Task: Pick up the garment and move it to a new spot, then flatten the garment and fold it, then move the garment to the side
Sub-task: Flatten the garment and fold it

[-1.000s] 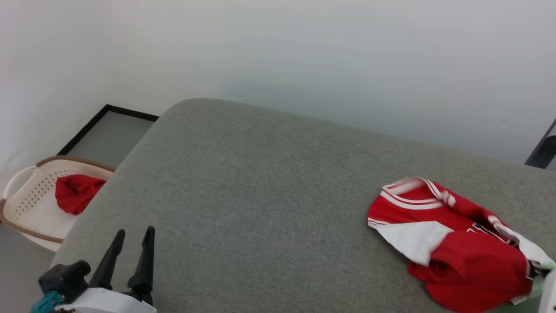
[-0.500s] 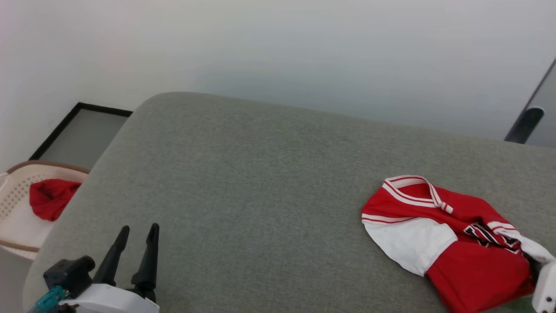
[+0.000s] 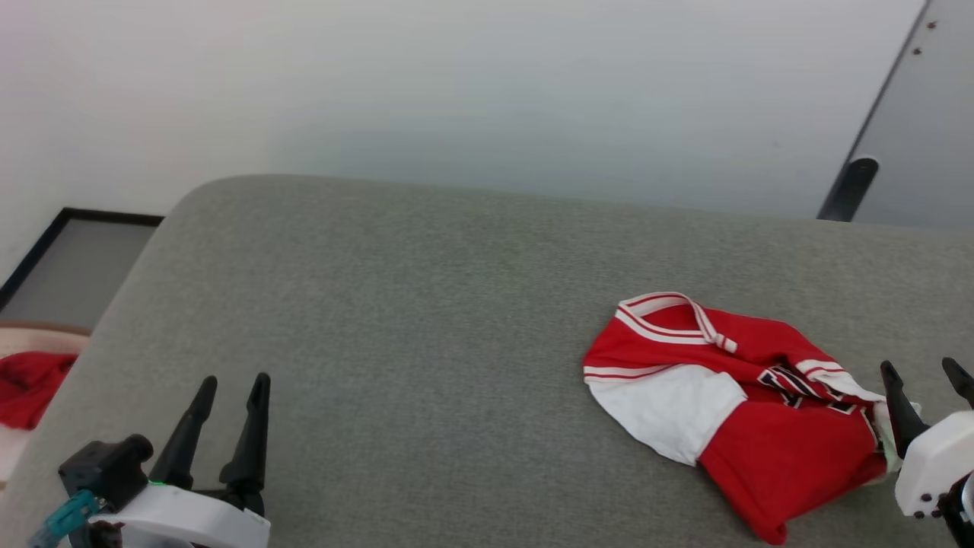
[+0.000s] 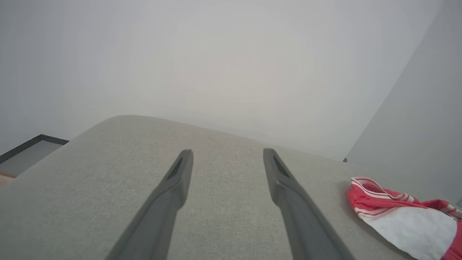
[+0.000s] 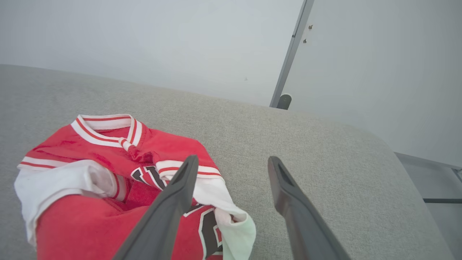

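Head view: garment [image 3: 730,403] lies in crumpled heap on right part of grey tabletop [image 3: 426,320], collar toward wall, white sleeve facing left, not yet flattened. Right hand [image 3: 918,369] sits just beside its right edge, jaws spread wide, gripping nothing; probably placed to take edge for spreading. Left hand [image 3: 236,378] waits well apart at near-left corner, open, empty, clear of work.

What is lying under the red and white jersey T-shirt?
The jersey T-shirt lies crumpled directly on the grey fabric surface. Its own folds hide the lower layers, so anything beneath them cannot be seen.
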Controlling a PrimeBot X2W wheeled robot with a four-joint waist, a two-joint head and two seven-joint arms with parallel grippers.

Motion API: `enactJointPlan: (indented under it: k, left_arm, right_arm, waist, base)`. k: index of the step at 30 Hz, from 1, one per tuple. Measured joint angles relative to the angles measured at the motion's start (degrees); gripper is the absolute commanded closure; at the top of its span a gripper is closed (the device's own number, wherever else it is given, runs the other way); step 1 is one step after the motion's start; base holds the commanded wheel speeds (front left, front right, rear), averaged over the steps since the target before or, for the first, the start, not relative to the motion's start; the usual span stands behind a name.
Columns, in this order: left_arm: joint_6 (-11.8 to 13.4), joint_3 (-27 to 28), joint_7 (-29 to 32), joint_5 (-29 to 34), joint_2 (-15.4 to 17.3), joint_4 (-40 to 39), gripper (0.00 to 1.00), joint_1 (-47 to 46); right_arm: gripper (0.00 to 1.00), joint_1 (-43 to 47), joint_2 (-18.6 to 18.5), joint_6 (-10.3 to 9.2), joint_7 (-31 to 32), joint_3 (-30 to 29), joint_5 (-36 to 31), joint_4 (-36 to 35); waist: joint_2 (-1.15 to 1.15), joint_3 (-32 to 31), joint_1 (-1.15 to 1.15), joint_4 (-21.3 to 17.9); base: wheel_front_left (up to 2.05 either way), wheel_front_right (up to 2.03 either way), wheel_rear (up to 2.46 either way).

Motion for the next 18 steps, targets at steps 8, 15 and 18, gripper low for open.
enactJointPlan:
  k: [8, 15, 18]
  left_arm:
    - [0.00, -0.34, 0.43, -0.76, 1.04, -2.69, 0.00, 0.06]
    - [0.01, -0.44, 0.92, -1.18, 1.67, -3.36, 0.00, 0.06]
    - [0.01, -1.14, 1.02, -1.18, 1.59, -3.32, 0.00, -0.30]
  right_arm:
    - [0.00, 4.00, 1.83, 0.00, -8.67, 3.04, -2.21, -4.39]
    - [0.00, 4.19, 2.27, 0.00, -9.53, 4.52, -4.12, -3.89]
    - [0.00, 2.76, 1.55, 0.00, -7.56, 5.02, -4.15, -2.75]
  waist:
    - [0.00, 0.24, 0.00, -3.36]
    - [0.00, 0.73, 0.00, -5.40]
    - [0.00, 0.82, 0.00, -5.11]
  base:
    - [0.00, 0.00, 0.00]
    - [0.00, 0.00, 0.00]
    - [0.00, 0.00, 0.00]
